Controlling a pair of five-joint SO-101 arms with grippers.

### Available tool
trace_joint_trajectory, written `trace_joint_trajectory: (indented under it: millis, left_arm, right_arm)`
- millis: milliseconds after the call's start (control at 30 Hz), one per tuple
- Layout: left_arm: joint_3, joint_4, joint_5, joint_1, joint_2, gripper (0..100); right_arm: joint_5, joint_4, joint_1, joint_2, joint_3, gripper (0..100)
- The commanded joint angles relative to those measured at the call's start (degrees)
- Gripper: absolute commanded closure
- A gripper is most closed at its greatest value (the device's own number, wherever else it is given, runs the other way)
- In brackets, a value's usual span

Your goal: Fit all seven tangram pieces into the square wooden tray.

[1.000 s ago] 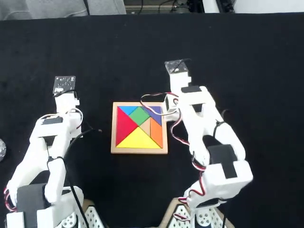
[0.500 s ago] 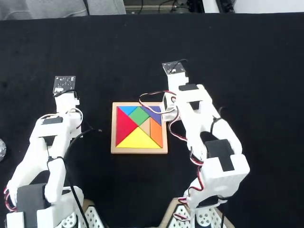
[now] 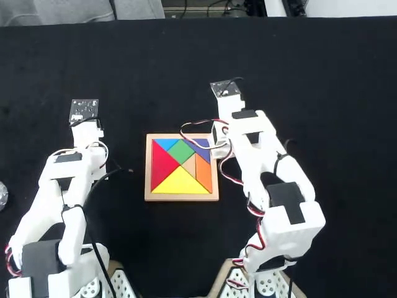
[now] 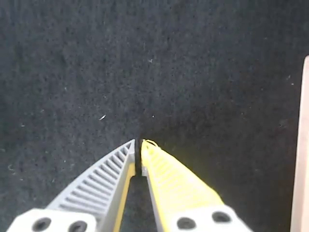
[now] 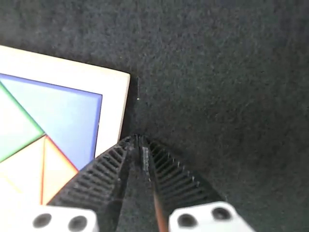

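From above, the tray (image 3: pixel 149 169) lies flat on the black table (image 3: pixel 310 74), midway between the two arms. All seven pieces sit inside it and fill the square: a red triangle (image 3: pixel 162 167) on the left arm's side, a yellow triangle (image 3: pixel 182 182) along the near edge, a green square (image 3: pixel 182 151) at the far middle, a blue triangle (image 3: pixel 166 144) in one far corner, a purple piece (image 3: pixel 203 149) in the other, an orange parallelogram (image 3: pixel 204 171) below that, and a small tan triangle (image 3: pixel 189 165) at the centre. The left arm (image 3: pixel 62 186) stands apart from the tray; the right arm (image 3: pixel 267 174) reaches alongside its purple corner.

From the left wrist, the left pincer (image 4: pixel 140 142) is closed – its grey and yellow tips meet with nothing between them – over bare table, with the tray's rim at the frame's edge.

From the right wrist, the right pincer (image 5: pixel 140 137) is also closed and empty, its tips just beside the outer rim of the tray near a corner.
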Motion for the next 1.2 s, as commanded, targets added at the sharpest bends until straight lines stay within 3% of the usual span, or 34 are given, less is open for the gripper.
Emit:
trace_joint_trajectory:
  millis: [0, 433, 733, 900, 1167]
  left_arm:
    - [-2.86, -0.26, 0.00, 0.04, -0.18, 97]
    - [-2.86, -0.26, 0.00, 0.04, -0.18, 97]
    - [-3.03, -0.44, 0.00, 0.57, -0.18, 97]
    - [-9.27, 0.09, 0.09, 1.19, -0.88, 97]
    - [-32.31, 11.78, 4.66, -0.75, -17.67, 97]
  right_arm:
    - [0.53, 0.18, -2.11, -0.31, -2.33, 98.8]
    - [3.52, 0.09, -3.78, -0.40, -2.24, 98.8]
    - [3.16, 0.00, 0.44, -2.42, -2.59, 98.8]
    - [0.00, 2.02, 7.03, -17.01, -3.47, 98.8]
    - [2.46, 1.05, 8.79, -51.12, -3.65, 98.7]
